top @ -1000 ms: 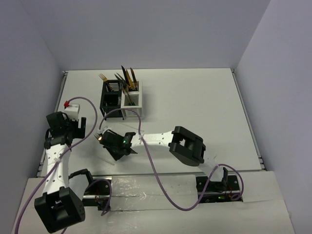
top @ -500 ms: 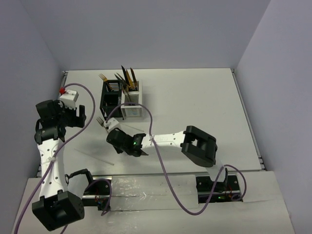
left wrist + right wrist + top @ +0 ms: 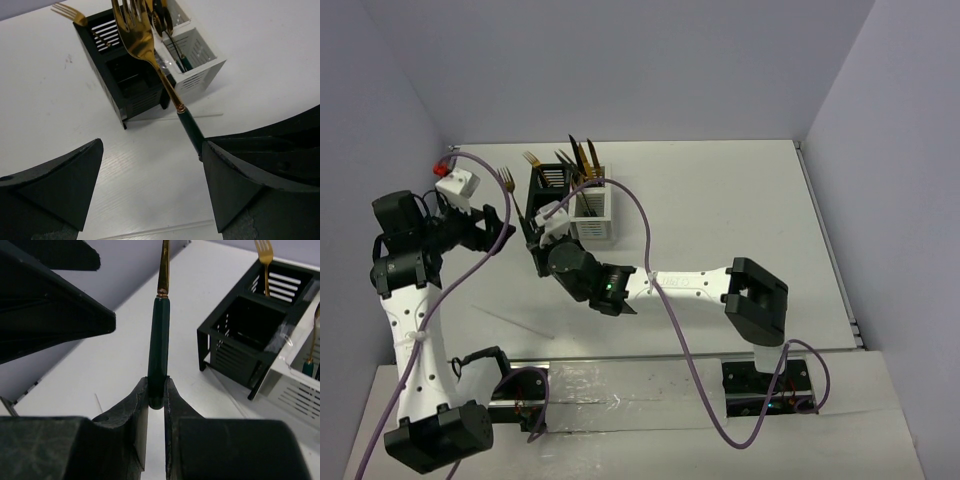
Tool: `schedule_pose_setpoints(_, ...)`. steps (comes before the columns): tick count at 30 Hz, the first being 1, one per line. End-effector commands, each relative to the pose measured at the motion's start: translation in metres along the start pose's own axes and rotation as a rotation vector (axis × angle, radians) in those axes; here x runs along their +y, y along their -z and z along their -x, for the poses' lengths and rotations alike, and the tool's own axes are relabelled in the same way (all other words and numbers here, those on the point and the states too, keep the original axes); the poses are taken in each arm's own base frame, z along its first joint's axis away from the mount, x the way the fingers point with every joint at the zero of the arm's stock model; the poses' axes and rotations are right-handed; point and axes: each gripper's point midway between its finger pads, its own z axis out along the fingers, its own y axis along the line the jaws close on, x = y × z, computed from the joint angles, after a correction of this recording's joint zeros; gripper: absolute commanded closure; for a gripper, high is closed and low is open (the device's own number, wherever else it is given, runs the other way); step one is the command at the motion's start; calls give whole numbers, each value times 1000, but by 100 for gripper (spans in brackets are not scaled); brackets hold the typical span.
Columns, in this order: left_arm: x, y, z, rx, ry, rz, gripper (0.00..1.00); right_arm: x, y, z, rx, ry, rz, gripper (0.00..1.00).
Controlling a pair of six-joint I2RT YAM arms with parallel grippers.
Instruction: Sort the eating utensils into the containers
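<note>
My right gripper is shut on the dark green handle of a gold-headed fork and holds it off the table, just left of the black caddy. The white caddy is joined to the black one's right side. My left gripper is open beside the fork, its handle running past my right-hand finger. Several gold and black utensils stand in the white caddy. One gold fork stands in the black caddy.
A thin clear stick lies on the white table in front of the left arm. Another thin stick lies by the caddies' near side. The right arm stretches across the table's middle. Side walls close in both sides.
My right gripper has lifted the fork from low over the table up and back, to the black caddy's left side. My left arm has swung back and left, its gripper now beside the fork.
</note>
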Motion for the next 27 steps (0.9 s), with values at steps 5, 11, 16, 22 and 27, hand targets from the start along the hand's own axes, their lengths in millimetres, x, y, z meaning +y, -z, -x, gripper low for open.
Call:
schedule_pose_setpoints(5,-19,0,37,-101,83,-125,11,15,-1,63,-180,-67,26,100)
schedule_pose_setpoints(11,-17,-12,31,-80,165,-171,13,23,0,68,-186,-60,52,100)
schedule_pose_setpoints(16,-12,-20,40,-117,175,-188,15,31,2,69,-195,-59,81,100)
schedule_pose_setpoints(22,-10,-26,44,-125,203,-213,31,37,2,73,-202,-62,103,100)
schedule_pose_setpoints(27,-10,-30,43,-125,204,-236,55,37,-4,67,-193,-51,101,100)
